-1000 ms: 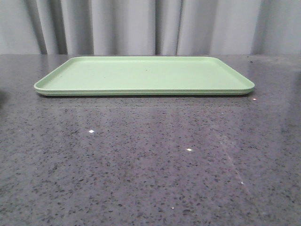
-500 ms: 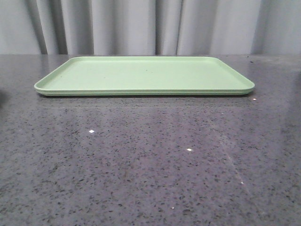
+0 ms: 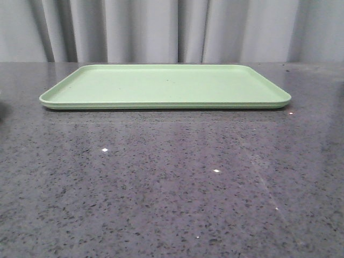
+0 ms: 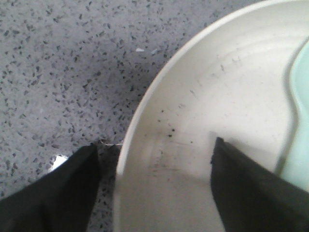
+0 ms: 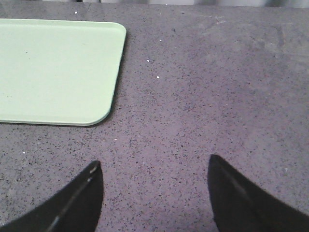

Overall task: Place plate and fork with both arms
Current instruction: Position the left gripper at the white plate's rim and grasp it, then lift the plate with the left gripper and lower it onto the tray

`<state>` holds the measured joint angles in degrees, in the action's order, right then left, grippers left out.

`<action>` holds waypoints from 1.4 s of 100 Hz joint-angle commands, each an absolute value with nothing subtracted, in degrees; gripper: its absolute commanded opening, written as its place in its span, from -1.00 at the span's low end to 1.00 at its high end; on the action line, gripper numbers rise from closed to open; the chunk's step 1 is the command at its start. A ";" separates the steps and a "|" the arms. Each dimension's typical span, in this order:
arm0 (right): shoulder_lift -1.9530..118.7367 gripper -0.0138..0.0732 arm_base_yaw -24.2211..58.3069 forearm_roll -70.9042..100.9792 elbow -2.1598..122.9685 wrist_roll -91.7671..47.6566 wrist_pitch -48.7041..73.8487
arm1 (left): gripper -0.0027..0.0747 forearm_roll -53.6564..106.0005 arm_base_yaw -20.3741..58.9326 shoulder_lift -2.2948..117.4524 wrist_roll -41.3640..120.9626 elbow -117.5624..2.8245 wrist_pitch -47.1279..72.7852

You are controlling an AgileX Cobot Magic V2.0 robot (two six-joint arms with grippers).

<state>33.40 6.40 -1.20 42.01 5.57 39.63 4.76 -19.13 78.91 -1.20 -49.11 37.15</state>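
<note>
Front view: A light green tray (image 3: 165, 86) is seen lying flat on the speckled grey worktop (image 3: 172, 183), toward its far edge, before a pale curtain (image 3: 172, 29). Neither arm, plate nor fork is shown here.

Left wrist view: The left claw (image 4: 157, 162) is shown with its two dark fingers (image 4: 241, 188) spread apart, straddling the rim of the plate (image 4: 222, 101). One finger is placed outside the rim over the worktop (image 4: 58, 72); the other is placed over the plate's inner surface. Whether either finger touches the plate cannot be told. The off-white plate is marked with small dark specks. A pale green-blue object (image 4: 300, 145), cut off by the frame edge, is seen in the plate; its identity cannot be told.

Right wrist view: The right claw (image 5: 154, 166) is shown spread apart and holding nothing, above bare worktop (image 5: 203, 96). A rounded corner of the tray (image 5: 53, 72) is seen near it. The fork is shown in no view.
</note>
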 commanded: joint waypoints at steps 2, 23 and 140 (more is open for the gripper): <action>33.90 0.41 6.54 -1.46 43.96 5.32 35.15 | -0.15 3.69 -19.11 78.52 -1.24 -50.16 38.22; 33.90 0.41 6.54 -1.46 43.96 5.32 34.32 | -0.98 3.69 -19.11 78.52 -1.24 -50.16 38.50; 33.90 0.41 6.54 -1.46 43.96 5.32 32.74 | -0.98 55.57 -33.41 69.21 22.64 -56.26 52.47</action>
<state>33.40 6.40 -1.20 42.01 5.57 37.36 48.46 -33.34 70.92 22.25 -53.81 52.32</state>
